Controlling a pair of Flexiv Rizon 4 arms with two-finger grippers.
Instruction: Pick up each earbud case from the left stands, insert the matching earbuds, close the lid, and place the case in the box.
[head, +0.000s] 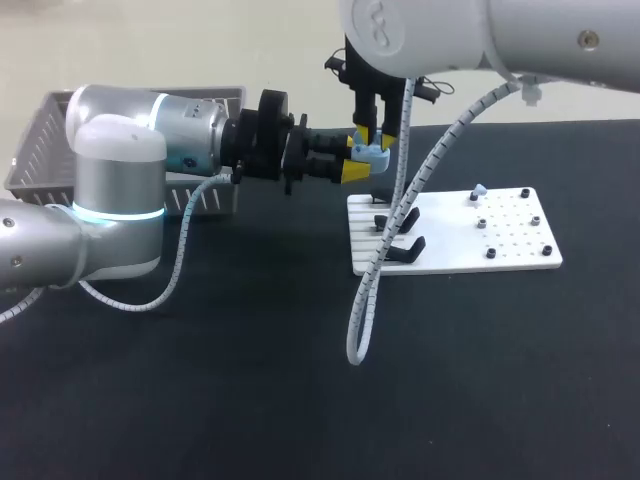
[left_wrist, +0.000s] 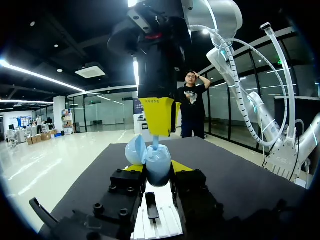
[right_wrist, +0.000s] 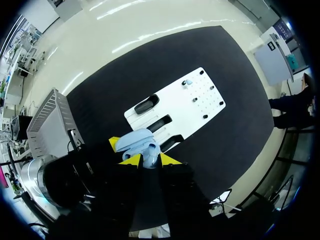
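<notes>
My left gripper (head: 362, 160) is shut on a light blue earbud case (head: 373, 153), held in the air above the left end of the white board (head: 520, 255). In the left wrist view the case (left_wrist: 159, 167) sits upright between the yellow tips, its lid (left_wrist: 135, 150) swung open. My right gripper (head: 377, 137) hangs straight down over the case, shut on a light blue earbud (left_wrist: 156, 143) whose end is at the case's opening. The right wrist view shows that earbud (right_wrist: 149, 161) between its tips, with the case (right_wrist: 134, 140) just beneath. Another blue earbud (head: 478, 190) stands on a peg of the board.
Black stands (head: 400, 245) rise from the board's left part, under both grippers. Small black pegs (head: 491, 253) dot its right part. A grey basket (head: 40, 140) sits at the back left, behind my left arm. A grey cable (head: 362, 300) dangles from my right arm in a loop above the black tabletop.
</notes>
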